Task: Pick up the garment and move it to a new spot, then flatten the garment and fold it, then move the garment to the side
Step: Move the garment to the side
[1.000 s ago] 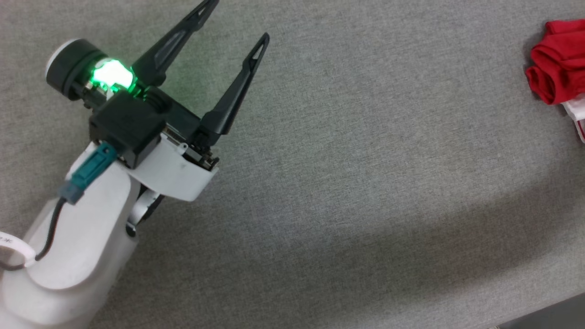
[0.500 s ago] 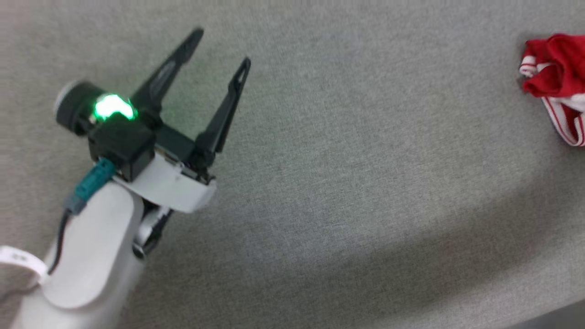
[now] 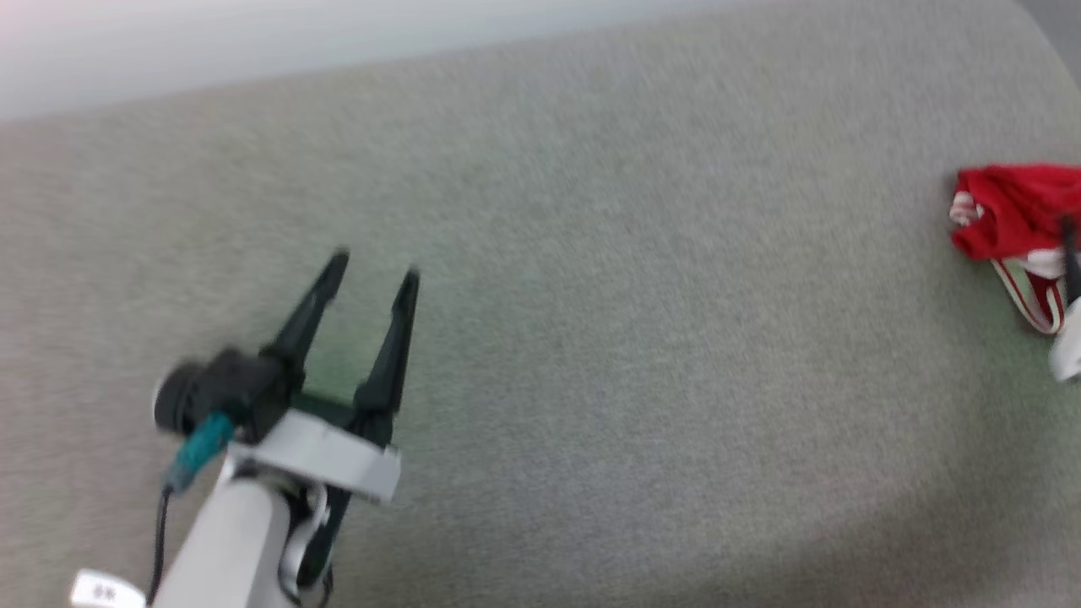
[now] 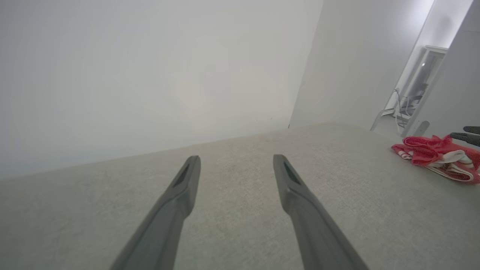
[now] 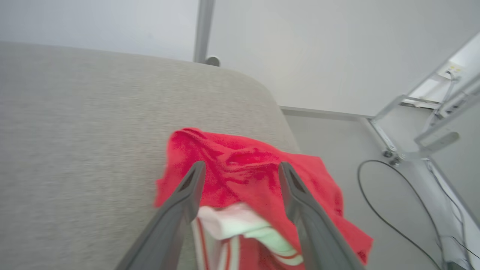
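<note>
The garment lies bunched at the far right of the grey fabric surface, bright red with white-striped edges and white lining showing. In the right wrist view my right gripper hangs open just above the garment, one finger on either side of its crumpled middle. A dark finger of it shows at the head view's right edge. My left gripper stands open over bare fabric at the lower left, far from the garment, with nothing between its fingers.
The garment lies close to the surface's rounded right edge. Beyond that edge are the floor, a black cable and metal frame legs. A pale wall rises behind the surface's back edge.
The head camera has tilted up, bringing the surface's back edge and the wall into view. A finger of my right gripper now shows beside the garment. The left gripper stays open.
</note>
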{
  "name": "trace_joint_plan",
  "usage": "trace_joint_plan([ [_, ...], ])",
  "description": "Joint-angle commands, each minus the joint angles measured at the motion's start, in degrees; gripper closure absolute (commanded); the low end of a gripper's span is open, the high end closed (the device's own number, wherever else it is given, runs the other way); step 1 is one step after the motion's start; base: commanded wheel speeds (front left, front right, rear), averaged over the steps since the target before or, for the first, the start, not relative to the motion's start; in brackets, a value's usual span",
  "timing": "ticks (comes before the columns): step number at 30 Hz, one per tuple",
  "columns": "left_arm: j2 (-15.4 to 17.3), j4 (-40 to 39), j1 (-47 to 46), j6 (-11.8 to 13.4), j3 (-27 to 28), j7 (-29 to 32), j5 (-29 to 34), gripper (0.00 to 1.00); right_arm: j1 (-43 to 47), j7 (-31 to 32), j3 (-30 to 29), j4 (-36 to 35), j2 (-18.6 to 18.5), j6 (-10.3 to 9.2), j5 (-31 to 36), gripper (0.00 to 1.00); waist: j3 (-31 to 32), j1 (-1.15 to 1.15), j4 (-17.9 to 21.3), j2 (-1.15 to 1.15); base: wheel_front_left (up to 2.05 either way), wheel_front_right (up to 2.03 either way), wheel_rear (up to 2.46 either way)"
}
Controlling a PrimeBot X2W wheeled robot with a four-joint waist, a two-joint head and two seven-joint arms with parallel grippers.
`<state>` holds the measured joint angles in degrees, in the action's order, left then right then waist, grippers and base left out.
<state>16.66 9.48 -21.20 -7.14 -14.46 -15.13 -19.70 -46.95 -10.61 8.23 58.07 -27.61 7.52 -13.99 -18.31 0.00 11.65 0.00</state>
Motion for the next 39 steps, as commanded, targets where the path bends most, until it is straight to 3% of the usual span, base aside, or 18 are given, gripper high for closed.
trace_joint_plan([
  [1,-0.6,0.5,2.1,-0.3,0.9,0.0,0.1,0.00,2.2,-0.7,1.4,-1.1,0.7,-0.07,-1.4,0.00,6.4,0.00,-4.5,0.00,0.00,0.00,0.00],
  [5,-2.4,2.1,6.9,-0.3,4.2,0.0,0.7,0.00,7.3,-2.6,5.6,-4.5,2.2,-0.07,-4.7,0.00,10.3,0.00,-6.8,0.00,0.00,0.00,0.00],
  [12,-4.6,4.1,13.8,-0.4,8.5,0.0,1.6,0.00,14.9,-4.3,6.8,-8.5,6.4,-0.07,-8.6,0.00,16.2,0.00,-10.9,0.00,0.00,0.00,0.00],
  [19,-4.6,4.6,17.4,-0.4,10.6,0.0,1.9,0.00,21.0,-4.6,7.5,-16.0,9.2,-0.07,-9.5,0.00,19.8,0.00,-13.8,0.00,0.00,0.00,0.00],
  [27,-5.1,3.7,20.0,-0.4,12.6,0.0,1.4,0.00,26.1,-4.6,6.1,-24.2,10.1,-0.07,-7.9,0.00,21.8,0.00,-14.0,0.00,0.00,0.00,0.00],
  [39,-4.1,2.7,24.6,-0.4,14.1,0.0,-0.5,0.00,37.6,-3.9,-1.0,-35.6,10.1,-0.07,-6.6,0.00,22.7,0.00,-13.4,0.00,0.00,0.00,0.00],
])
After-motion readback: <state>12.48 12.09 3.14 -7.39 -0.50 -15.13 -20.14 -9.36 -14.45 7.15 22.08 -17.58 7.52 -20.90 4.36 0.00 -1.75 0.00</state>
